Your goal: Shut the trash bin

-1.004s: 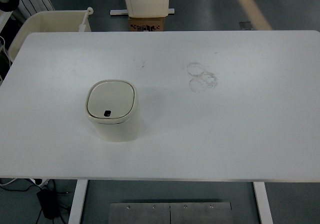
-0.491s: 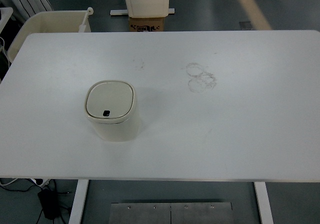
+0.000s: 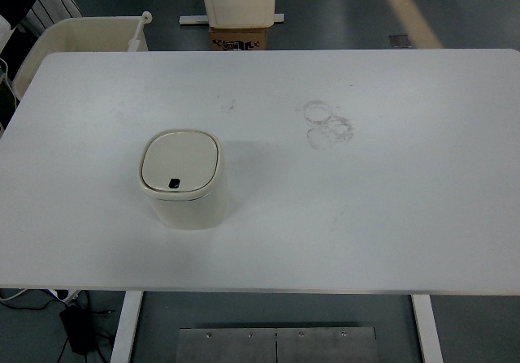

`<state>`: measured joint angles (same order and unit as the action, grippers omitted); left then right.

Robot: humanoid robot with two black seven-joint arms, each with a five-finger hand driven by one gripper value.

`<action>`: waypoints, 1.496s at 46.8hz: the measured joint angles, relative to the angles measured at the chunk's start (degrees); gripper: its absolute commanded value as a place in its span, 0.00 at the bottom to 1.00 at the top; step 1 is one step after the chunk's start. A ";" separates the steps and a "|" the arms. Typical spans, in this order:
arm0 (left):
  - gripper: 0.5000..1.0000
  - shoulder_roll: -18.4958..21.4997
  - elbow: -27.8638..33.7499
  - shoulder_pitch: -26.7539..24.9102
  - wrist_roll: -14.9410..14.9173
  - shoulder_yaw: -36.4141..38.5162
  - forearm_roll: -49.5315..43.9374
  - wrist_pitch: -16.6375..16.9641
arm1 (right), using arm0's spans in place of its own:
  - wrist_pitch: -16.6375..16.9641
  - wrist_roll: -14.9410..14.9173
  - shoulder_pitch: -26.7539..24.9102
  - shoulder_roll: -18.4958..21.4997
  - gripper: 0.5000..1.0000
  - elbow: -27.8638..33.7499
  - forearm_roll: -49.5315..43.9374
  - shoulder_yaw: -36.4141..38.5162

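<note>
Neither robot hand is shown, so their state cannot be told, nor which lies nearer. The cream trash bin is seen upright on the left half of the white table, its lid apparently lying flat and shut, so the task is judged done. No legible writing is seen.

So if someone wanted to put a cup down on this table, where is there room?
Nearly everywhere. Only the trash bin stands on the table, left of centre. The whole right half is bare apart from faint ring marks, and so are the strips along the far and near edges.
</note>
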<state>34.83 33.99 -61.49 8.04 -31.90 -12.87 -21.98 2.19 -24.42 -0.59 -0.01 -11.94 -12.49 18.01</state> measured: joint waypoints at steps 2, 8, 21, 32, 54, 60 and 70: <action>1.00 0.02 -0.05 0.82 0.16 -0.01 -0.26 0.04 | 0.01 0.04 -0.05 0.03 0.98 -0.02 -0.01 0.01; 1.00 0.04 -0.81 3.58 0.49 -0.01 -1.88 0.08 | 0.01 0.06 -0.04 0.02 0.98 -0.02 -0.01 0.00; 1.00 -0.78 -1.70 11.26 0.85 -1.07 -5.50 0.10 | 0.01 0.07 -0.03 0.01 0.98 -0.02 -0.04 0.00; 1.00 -3.19 -5.37 15.33 1.44 -2.42 -5.58 -0.05 | 0.01 0.07 -0.06 0.02 0.98 -0.02 0.00 0.10; 1.00 -3.54 -6.23 16.31 1.46 -3.32 -5.24 -0.26 | 0.01 0.07 -0.12 0.01 0.98 -0.02 0.01 0.01; 1.00 -3.59 -6.23 16.37 1.46 -3.27 -5.23 -0.26 | -0.01 0.07 -0.12 0.01 0.98 -0.01 0.01 0.01; 1.00 -3.72 -6.22 17.29 1.44 -3.24 -5.15 -0.17 | -0.09 0.07 -0.13 0.02 0.98 -0.01 0.01 0.07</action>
<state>31.11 27.77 -44.20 9.48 -35.14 -18.03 -22.15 2.10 -24.35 -0.71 0.00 -11.95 -12.48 18.08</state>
